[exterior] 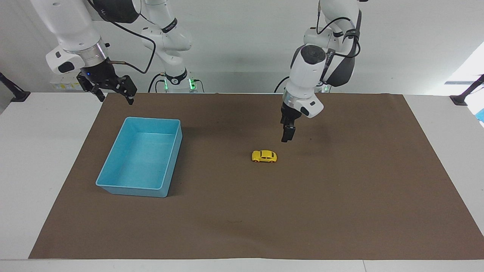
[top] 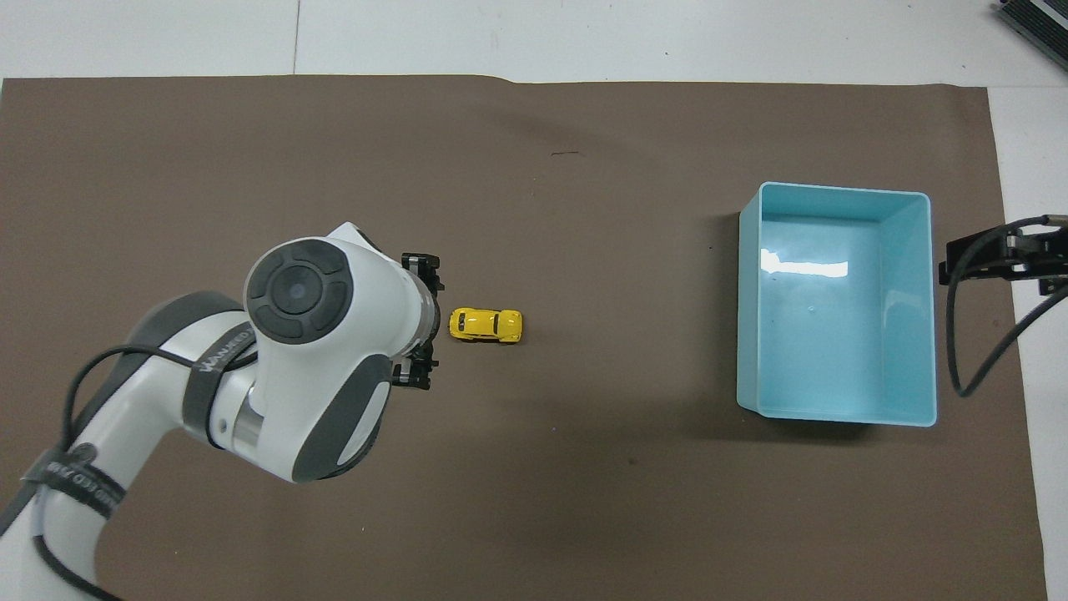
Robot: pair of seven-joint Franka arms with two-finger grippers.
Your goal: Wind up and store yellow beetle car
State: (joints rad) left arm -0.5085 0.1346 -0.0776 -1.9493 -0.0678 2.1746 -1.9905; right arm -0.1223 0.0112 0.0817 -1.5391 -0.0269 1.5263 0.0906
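My left claw [exterior: 287,138] hangs in the air over the brown mat [exterior: 340,196], just beside the yellow beetle car [exterior: 264,156] on the side toward my left arm's end of the counter [exterior: 38,158]. It is above the car's height and touches nothing. From the overhead view its two fingers [top: 427,265] stand apart, one on each side of the line the car lies along, so this claw is wide, with nothing between the fingers. In the facing view the fingers point straight down and line up one in front of the other, so they read there as a single dark bar.

The yellow beetle car sits on its wheels on the brown mat, about midway along the counter, its length running from one arm's end toward the other. It is well apart from the blue bin [exterior: 140,156], which stands on the mat toward my right arm's end of the counter and has nothing visible in it.

My right claw [exterior: 113,94] waits raised over the edge of the brown mat at my right arm's end of the counter, close to the blue bin's corner and higher than its rim. Its fingers are spread wide and hold nothing. In the overhead view only a dark part of it and its cable show at the frame's edge beside the blue bin [top: 843,305].
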